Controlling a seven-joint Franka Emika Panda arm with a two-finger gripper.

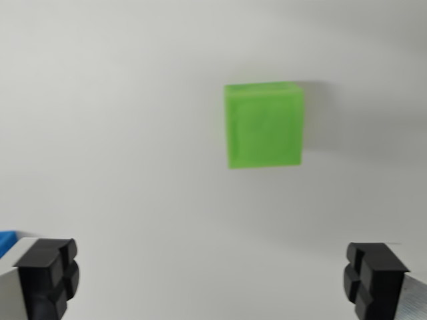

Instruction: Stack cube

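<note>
Green cube (265, 125) on the white tabletop (120, 133) looks light, rigid; grip its flat opposite sides; pincer (212, 280) spread wide, empty

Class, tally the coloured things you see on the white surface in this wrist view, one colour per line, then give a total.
Green cube: 1
Blue thing, only a sliver at the left edge: 1
Total: 2
</note>
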